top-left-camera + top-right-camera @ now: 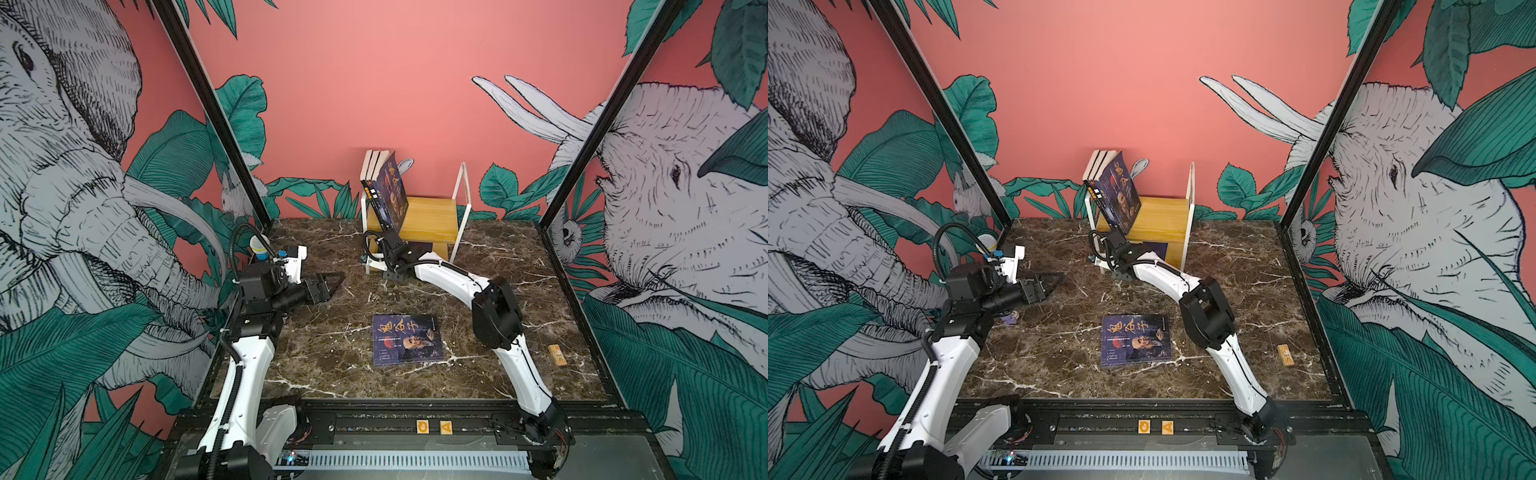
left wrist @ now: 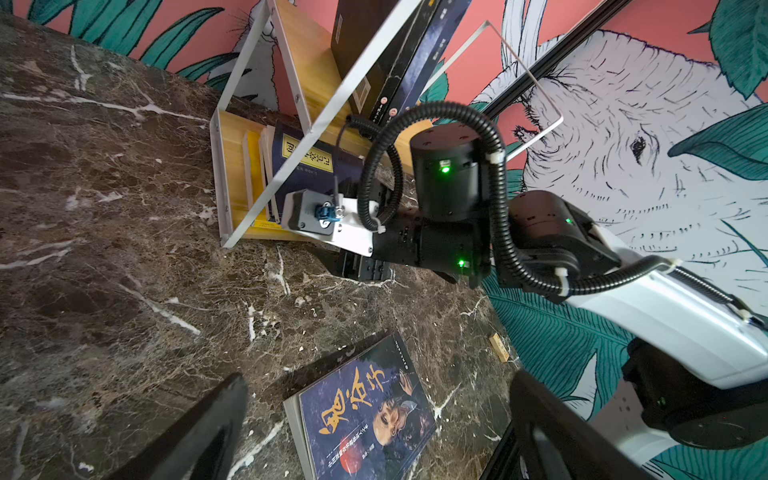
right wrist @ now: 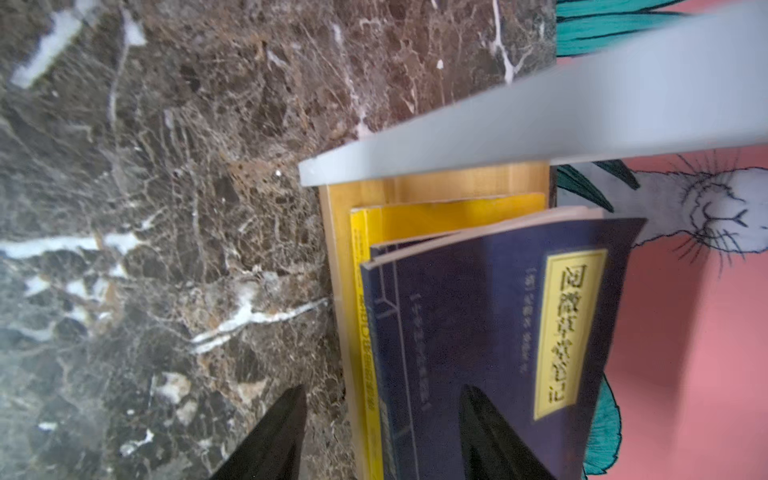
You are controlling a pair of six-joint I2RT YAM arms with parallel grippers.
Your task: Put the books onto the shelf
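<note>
The shelf [image 1: 432, 220] [image 1: 1163, 216] stands at the back middle of the marble table. Several books [image 1: 386, 187] [image 1: 1113, 187] lean to the left on its upper board. One navy book with an old-man portrait [image 1: 407, 338] [image 1: 1136, 338] [image 2: 365, 415] lies flat mid-table. My right gripper [image 3: 384, 390] is open at the lower board [image 3: 457, 178], its fingers astride the spines of a navy yellow-label book [image 3: 478, 311] [image 2: 307, 166]. My left gripper [image 1: 332, 282] [image 2: 380, 376] hangs open and empty left of the flat book.
A yellow book [image 3: 436, 216] lies flat on the lower board under the navy ones. A small wooden block [image 1: 557, 355] [image 1: 1285, 355] lies near the right edge. A blue, white and yellow object [image 1: 259, 247] sits at the back left corner. Black frame posts stand at both back corners.
</note>
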